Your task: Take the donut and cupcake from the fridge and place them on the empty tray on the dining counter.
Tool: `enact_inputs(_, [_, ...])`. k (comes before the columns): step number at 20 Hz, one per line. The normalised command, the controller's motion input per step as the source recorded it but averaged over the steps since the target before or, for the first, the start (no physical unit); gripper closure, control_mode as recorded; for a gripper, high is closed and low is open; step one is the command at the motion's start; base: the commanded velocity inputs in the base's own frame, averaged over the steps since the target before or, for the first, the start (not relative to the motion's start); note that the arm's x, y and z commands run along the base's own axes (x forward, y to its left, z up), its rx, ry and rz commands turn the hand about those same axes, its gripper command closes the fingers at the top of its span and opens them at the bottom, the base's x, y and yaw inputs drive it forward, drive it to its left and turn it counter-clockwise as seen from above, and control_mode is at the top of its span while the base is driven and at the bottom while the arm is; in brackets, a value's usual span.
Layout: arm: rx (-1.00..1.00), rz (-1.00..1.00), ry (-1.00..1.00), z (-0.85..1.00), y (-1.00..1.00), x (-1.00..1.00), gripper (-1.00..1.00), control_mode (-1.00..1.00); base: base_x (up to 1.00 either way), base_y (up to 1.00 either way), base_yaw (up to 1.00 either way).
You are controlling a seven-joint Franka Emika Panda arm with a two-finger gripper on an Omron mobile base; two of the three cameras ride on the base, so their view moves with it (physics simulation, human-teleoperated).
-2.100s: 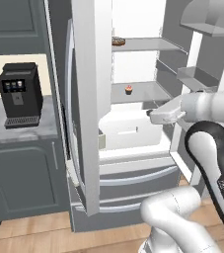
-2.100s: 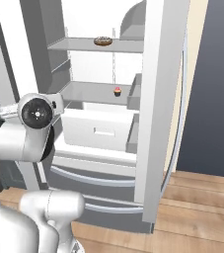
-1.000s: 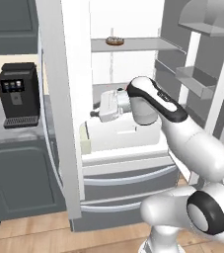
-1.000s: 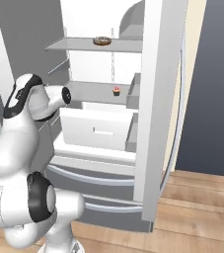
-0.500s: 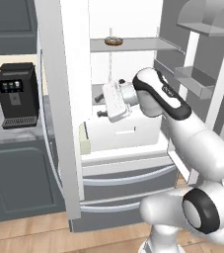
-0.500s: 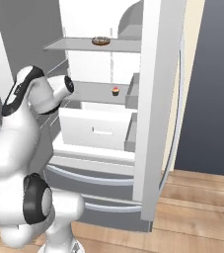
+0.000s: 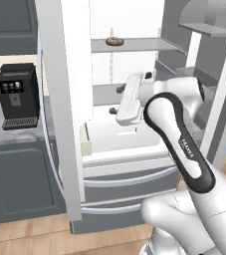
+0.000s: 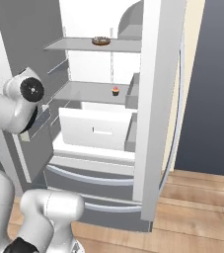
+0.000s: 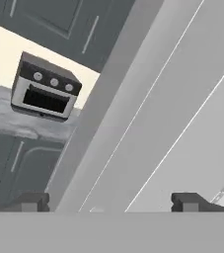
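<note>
Even, shadowless rendered light floods the white fridge (image 8: 98, 128) interior; edges slightly soft, no glare or distortion.

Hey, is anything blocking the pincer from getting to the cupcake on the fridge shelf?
Nothing visible sits between them. The fridge is open, and the cupcake stands alone on the middle shelf. The pincer is open, empty, and faces the door's edge, so it likely has to turn inward first.

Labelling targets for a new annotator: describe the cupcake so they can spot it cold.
Start at the open fridge and its white interior. The cupcake stands on the second shelf down, just above the white drawer. It is tiny with pink-red frosting; the donut, a brown ring, lies one shelf higher.
</note>
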Motion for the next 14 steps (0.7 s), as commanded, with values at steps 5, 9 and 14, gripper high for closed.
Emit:
enact_inputs(5, [0.0, -0.5, 0.26, 0.02, -0.98, -0.27, -1.0, -1.0, 0.0, 0.0, 0.0])
enact_inputs(9, [0.0, -0.45, 0.32, 0.05, -0.91, -0.26, -1.0, -1.0, 0.0, 0.0, 0.0])
enact_inputs(14, [0.0, -0.33, 0.16, 0.03, -0.55, -0.43, -1.0, -1.0, 0.0, 0.0, 0.0])
